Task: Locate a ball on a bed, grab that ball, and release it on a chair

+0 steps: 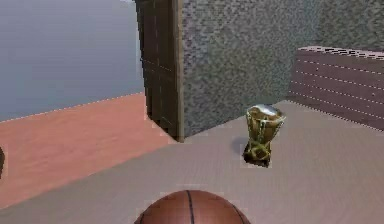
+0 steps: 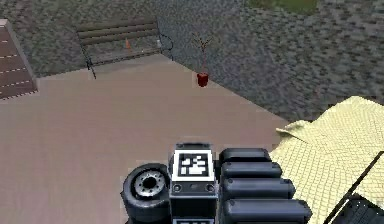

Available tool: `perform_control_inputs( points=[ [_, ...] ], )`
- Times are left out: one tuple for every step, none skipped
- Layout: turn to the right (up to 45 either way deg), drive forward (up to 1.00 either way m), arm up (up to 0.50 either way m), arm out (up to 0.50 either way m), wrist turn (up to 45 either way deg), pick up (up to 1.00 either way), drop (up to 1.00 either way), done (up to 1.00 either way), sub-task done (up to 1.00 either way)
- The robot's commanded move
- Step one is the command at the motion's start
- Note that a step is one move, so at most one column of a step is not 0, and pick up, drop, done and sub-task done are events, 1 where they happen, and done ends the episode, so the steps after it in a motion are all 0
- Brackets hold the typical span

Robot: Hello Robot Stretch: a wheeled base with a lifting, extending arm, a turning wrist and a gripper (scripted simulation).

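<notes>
Right against the forward view's bottom edge sits the ball (image 1: 192,209), orange-brown with dark seams. Only its top dome shows; the rest is cut off. Beyond it, right of centre, a gold trophy (image 1: 265,132) stands on the beige surface (image 1: 300,185). Over to the arm side view: at bottom middle is a white marker square (image 2: 193,165) among dark blocks, and left of it a black wheel with a metal hub. The gripper's fingers are impossible to make out, so I cannot tell whether it holds anything. At lower right a yellow woven cover (image 2: 330,145) is cropped by the frame. A bench (image 2: 120,40) stands at upper left.
</notes>
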Motion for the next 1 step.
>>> perform_control_inputs(
  points=[
    [-33.0, 0.00, 0.00, 0.00, 0.0, 0.00, 0.00, 0.00, 0.00]
  ],
)
